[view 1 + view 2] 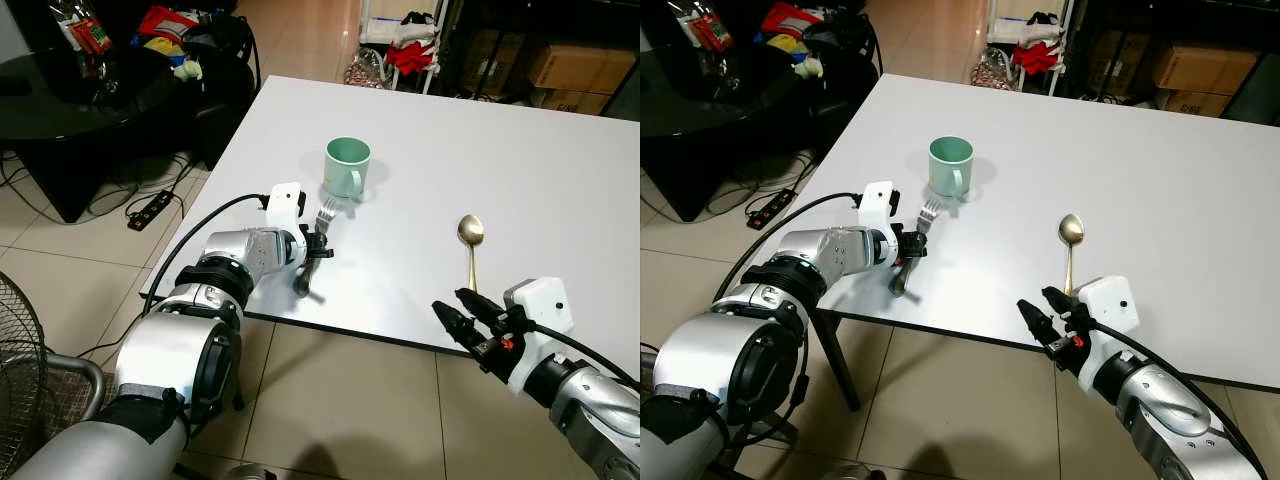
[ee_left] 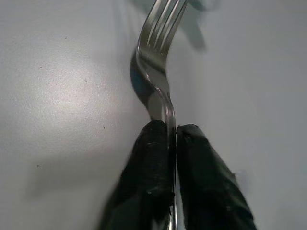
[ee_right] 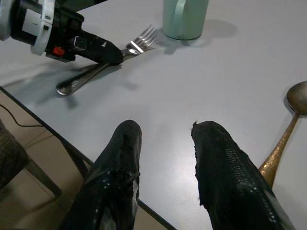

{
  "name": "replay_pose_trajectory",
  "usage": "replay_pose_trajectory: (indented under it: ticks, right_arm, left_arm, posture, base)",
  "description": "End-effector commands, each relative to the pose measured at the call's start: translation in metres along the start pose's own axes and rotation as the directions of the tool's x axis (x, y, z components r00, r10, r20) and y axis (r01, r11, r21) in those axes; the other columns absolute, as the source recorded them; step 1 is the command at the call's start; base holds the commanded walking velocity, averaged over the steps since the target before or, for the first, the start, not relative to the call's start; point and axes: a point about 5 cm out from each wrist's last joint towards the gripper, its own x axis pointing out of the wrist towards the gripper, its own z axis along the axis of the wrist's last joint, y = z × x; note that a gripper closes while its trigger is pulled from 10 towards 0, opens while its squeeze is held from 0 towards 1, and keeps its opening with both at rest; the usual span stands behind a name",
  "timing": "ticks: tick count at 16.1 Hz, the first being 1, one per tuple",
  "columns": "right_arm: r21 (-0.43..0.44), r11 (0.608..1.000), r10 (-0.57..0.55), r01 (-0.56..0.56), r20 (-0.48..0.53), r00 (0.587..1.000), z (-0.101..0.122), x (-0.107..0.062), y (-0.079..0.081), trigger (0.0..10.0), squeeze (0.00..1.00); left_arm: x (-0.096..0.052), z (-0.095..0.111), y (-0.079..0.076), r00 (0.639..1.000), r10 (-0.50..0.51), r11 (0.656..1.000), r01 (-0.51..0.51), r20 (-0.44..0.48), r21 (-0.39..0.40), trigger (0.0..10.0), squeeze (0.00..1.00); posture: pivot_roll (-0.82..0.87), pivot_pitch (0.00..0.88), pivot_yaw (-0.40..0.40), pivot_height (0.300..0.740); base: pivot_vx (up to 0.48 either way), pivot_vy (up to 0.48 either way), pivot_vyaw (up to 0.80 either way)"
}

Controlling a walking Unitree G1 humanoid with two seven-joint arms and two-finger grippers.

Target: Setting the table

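- The left pincer (image 1: 317, 246) was clamped on a silver fork (image 1: 322, 222), its two black fingers (image 2: 153, 158) pressed together on the neck just behind the tines.
- The fork lay low over the white counter (image 1: 520, 170), near its front edge, tines pointing toward a green mug (image 1: 346, 166) and ending just beside the mug's base; its handle end reached back toward the counter edge.
- The mug stood upright on the counter, handle turned toward the robot.
- A gold spoon (image 1: 470, 248) lay flat on the counter, well apart from the fork on the robot's right, bowl away from the robot and handle running toward the front edge.
- The right pincer (image 1: 466, 321) hovered at the counter's front edge, just beside the spoon's handle end, its fingers (image 3: 120, 163) spread apart and holding nothing.
- A black power strip (image 1: 150, 209) lay on the tiled floor beyond the counter's left side.
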Motion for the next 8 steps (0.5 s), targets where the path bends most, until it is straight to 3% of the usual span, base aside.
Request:
replay_pose_trajectory:
  ticks: [1,5,8]
  right_arm:
    - [-0.013,1.000,0.007,-0.007,0.017,1.000,0.004,-0.001,-0.001,10.0,0.00]
    - [-0.014,1.000,0.018,-0.018,0.031,0.999,0.007,-0.001,-0.002,10.0,0.00]
    - [-0.008,1.000,0.015,-0.015,0.052,0.999,0.008,-0.001,-0.002,10.0,0.00]
  left_arm:
    - [0.001,-0.009,0.005,0.998,0.036,0.999,-0.037,-0.047,-0.021,10.0,1.00]
    - [-0.002,-0.004,0.013,0.997,0.072,0.996,-0.072,-0.005,-0.055,10.0,1.00]
    - [-0.010,0.013,0.023,0.992,0.094,0.996,-0.094,0.080,-0.006,10.0,1.00]
  posture:
    - [-0.10,0.056,-0.020,0.740]
    - [-0.09,0.051,-0.025,0.740]
    - [-0.09,0.045,-0.022,0.740]
  base:
    - [0.000,0.000,0.00]
    - [0.000,0.000,0.00]
    - [0.000,0.000,0.00]
